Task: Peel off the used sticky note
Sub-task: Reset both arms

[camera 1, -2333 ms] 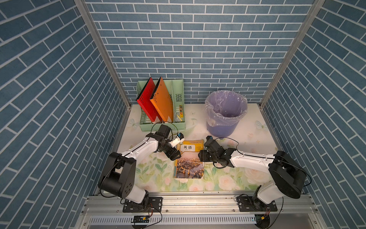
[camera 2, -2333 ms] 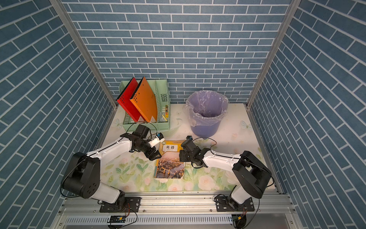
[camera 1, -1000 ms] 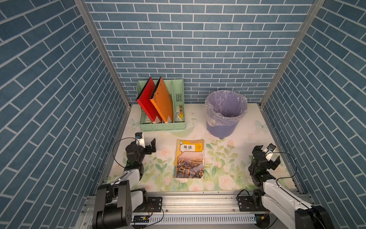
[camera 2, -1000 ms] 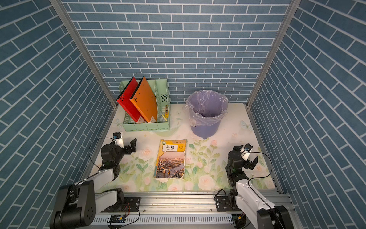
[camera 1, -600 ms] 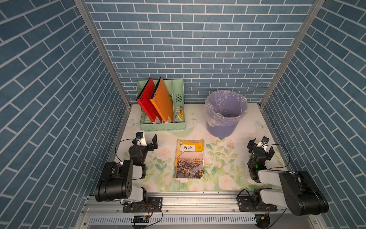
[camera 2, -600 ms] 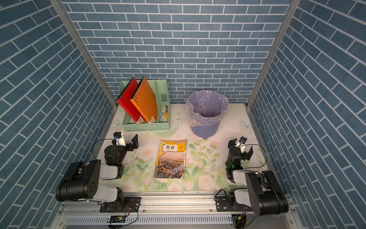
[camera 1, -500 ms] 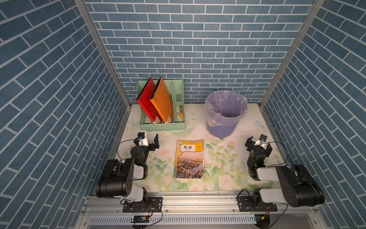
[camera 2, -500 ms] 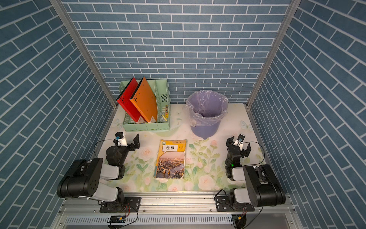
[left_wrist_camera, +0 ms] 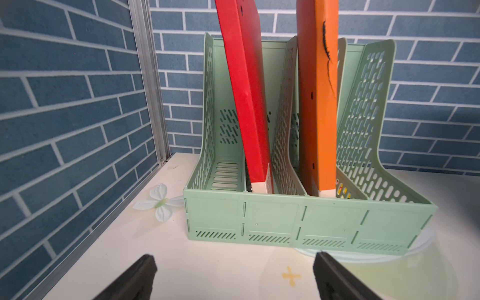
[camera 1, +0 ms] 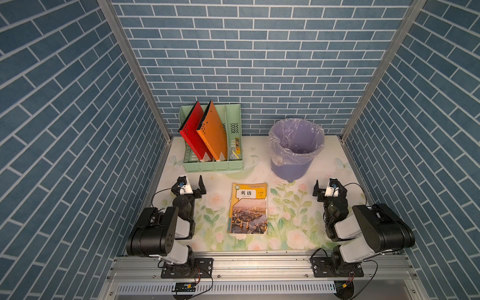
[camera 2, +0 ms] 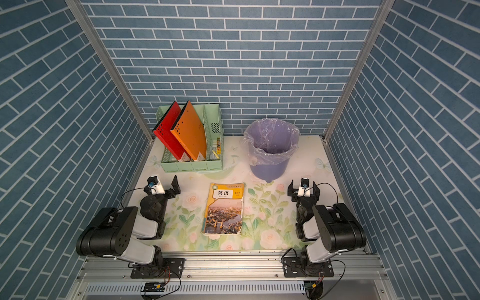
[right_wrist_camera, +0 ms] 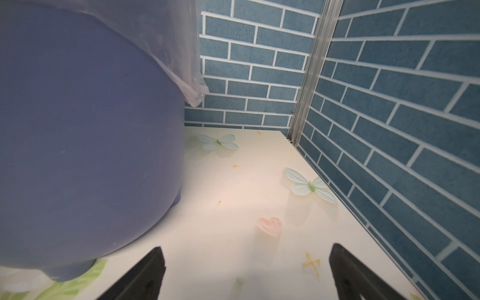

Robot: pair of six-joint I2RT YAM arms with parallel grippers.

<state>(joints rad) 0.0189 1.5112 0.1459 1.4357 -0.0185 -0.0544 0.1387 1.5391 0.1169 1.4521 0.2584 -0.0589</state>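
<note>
The left hand [left_wrist_camera: 235,262] is spread and empty. Right of it lies the book [camera 1: 248,207]; no sticky note shows on its cover. Such a note is likely light, limp and weakly stuck: pinch a free corner. The right hand [right_wrist_camera: 248,254], beside the bin [camera 1: 288,168], is spread too.

In the left wrist view the red folder [left_wrist_camera: 246,104] and orange folder [left_wrist_camera: 317,104] run off the picture's edge, and only the 2 fingertips [left_wrist_camera: 140,275] of the left tool [left_wrist_camera: 235,262] show. In the right wrist view the bin [right_wrist_camera: 78,142] is cropped and its inside hidden. In a top view, small items [camera 1: 235,150] in the rack [camera 1: 213,166] beyond the book [camera 1: 248,210] are too small to name.
</note>
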